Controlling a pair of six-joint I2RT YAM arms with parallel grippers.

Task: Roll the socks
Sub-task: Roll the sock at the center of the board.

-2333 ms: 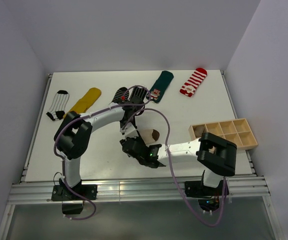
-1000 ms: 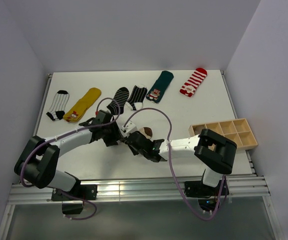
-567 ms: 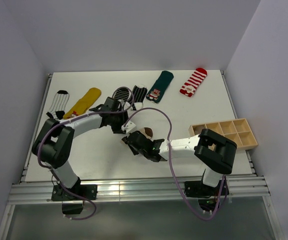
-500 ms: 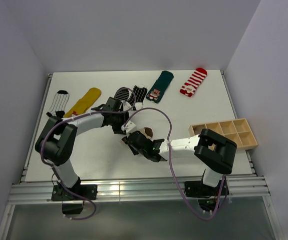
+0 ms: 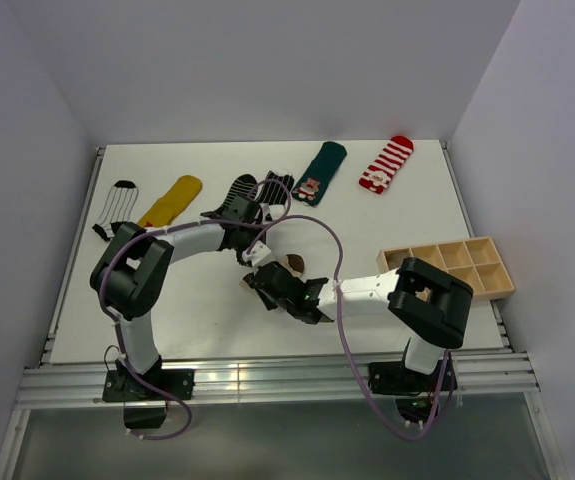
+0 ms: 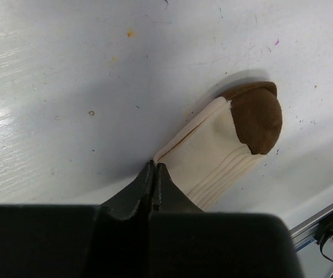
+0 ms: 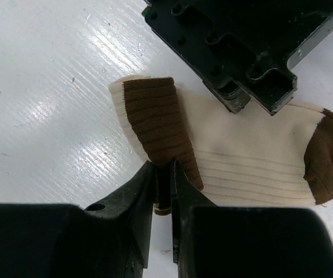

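A cream sock [image 5: 294,264] with a brown toe and brown cuff lies flat on the white table near the middle. In the right wrist view the sock [image 7: 247,150] has its brown cuff folded over, and my right gripper [image 7: 164,167] is shut on that cuff. My right gripper [image 5: 272,283] sits at the sock's left end. My left gripper [image 6: 154,165] is shut, its tips against the edge of the sock [image 6: 212,145], with nothing seen between them. It shows from above [image 5: 251,248] and in the right wrist view [image 7: 235,46].
Several other socks lie along the far side: black-and-white striped [image 5: 117,208], yellow [image 5: 172,200], two dark striped ones [image 5: 239,190], dark green [image 5: 320,170], red-and-white [image 5: 387,163]. A wooden divided tray [image 5: 447,268] stands at the right. Grey walls surround the table.
The left arm's elbow has swung from far left back toward the centre while its gripper stayed by the cream sock. The right gripper has hardly moved.
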